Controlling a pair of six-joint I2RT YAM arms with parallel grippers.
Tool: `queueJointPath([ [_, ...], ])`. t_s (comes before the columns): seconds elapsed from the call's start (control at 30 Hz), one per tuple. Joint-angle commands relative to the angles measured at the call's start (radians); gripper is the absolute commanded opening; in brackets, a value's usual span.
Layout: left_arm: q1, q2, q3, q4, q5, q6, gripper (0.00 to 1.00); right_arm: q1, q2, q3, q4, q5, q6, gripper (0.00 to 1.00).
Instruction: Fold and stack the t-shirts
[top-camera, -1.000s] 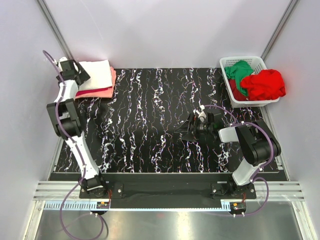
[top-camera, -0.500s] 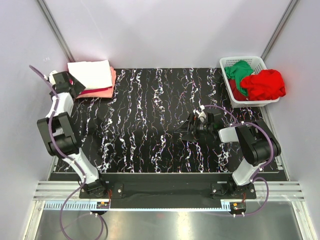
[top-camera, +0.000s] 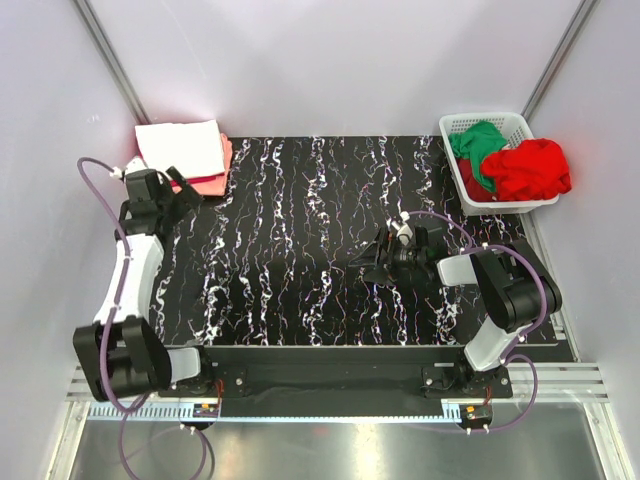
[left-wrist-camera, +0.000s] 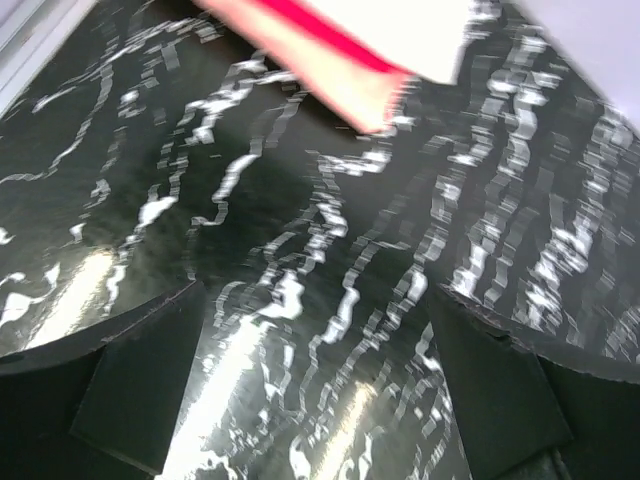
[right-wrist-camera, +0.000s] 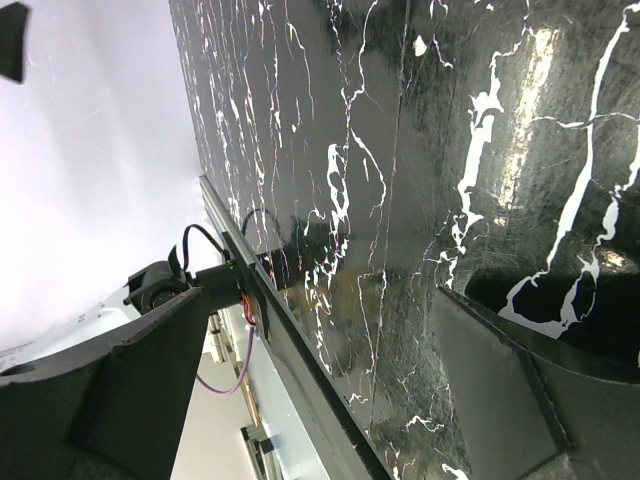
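Note:
A stack of folded t-shirts (top-camera: 185, 155) lies at the table's far left corner, white on top, magenta and salmon-pink below. Its near corner shows blurred in the left wrist view (left-wrist-camera: 370, 55). My left gripper (top-camera: 183, 195) is open and empty, just in front of the stack, above the black marbled table. A red t-shirt (top-camera: 528, 168) and a green t-shirt (top-camera: 475, 145) lie crumpled in the white basket (top-camera: 452, 125) at the far right. My right gripper (top-camera: 368, 262) is open and empty, low over the table's middle right; the right wrist view shows table and the near edge rail between its jaws.
The black marbled tabletop (top-camera: 300, 250) lies between the stack and the basket. Grey walls close in the left, back and right. A metal rail (top-camera: 330, 385) runs along the near edge, with both arm bases on it.
My left arm has swung back from over the stack toward the near side; its gripper now sits in front of the stack. The right arm has not moved.

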Motion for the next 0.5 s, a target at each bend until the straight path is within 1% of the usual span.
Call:
queueJointPath([
  [0.0, -0.066, -0.064, 0.029, -0.057, 0.114, 0.076, 0.99, -0.007, -0.032, -0.004, 0.033, -0.013, -0.011, 1.00],
  [0.03, -0.094, -0.072, 0.049, -0.078, 0.137, 0.113, 0.99, -0.007, -0.031, -0.004, 0.033, -0.015, -0.011, 1.00],
  [0.07, -0.153, -0.073, 0.071, -0.104, 0.147, 0.128, 0.99, -0.007, -0.031, -0.004, 0.031, -0.015, -0.009, 1.00],
  [0.1, -0.180, -0.075, 0.101, -0.161, 0.164, 0.145, 0.99, -0.007, -0.033, -0.004, 0.033, -0.015, -0.009, 1.00],
  [0.17, -0.250, -0.076, 0.195, -0.221, 0.229, 0.211, 0.99, -0.007, -0.036, -0.007, 0.033, -0.012, -0.008, 1.00],
  [0.2, -0.263, -0.079, 0.226, -0.280, 0.256, 0.229, 0.99, -0.007, -0.036, -0.005, 0.031, -0.012, -0.008, 1.00],
  [0.23, -0.275, -0.102, 0.272, -0.302, 0.311, 0.261, 0.99, -0.007, -0.039, -0.007, 0.028, -0.010, -0.008, 1.00],
  [0.27, -0.284, -0.119, 0.278, -0.313, 0.348, 0.277, 0.99, -0.006, -0.039, -0.007, 0.025, -0.009, -0.006, 1.00],
  [0.3, -0.284, -0.142, 0.275, -0.302, 0.393, 0.289, 0.99, -0.007, -0.042, -0.008, 0.025, -0.009, -0.006, 1.00],
  [0.33, -0.284, -0.200, 0.258, -0.276, 0.454, 0.292, 0.99, -0.007, -0.045, -0.010, 0.026, -0.007, -0.006, 1.00],
  [0.4, -0.283, -0.266, 0.145, -0.170, 0.445, 0.216, 0.99, -0.007, -0.044, -0.010, 0.026, -0.007, -0.006, 1.00],
  [0.43, -0.281, -0.314, 0.114, -0.157, 0.419, 0.178, 0.99, -0.006, -0.044, -0.008, 0.026, -0.009, -0.005, 1.00],
  [0.47, -0.281, -0.332, 0.065, -0.155, 0.424, 0.183, 0.99, -0.006, -0.041, -0.007, 0.026, -0.009, -0.005, 1.00],
])
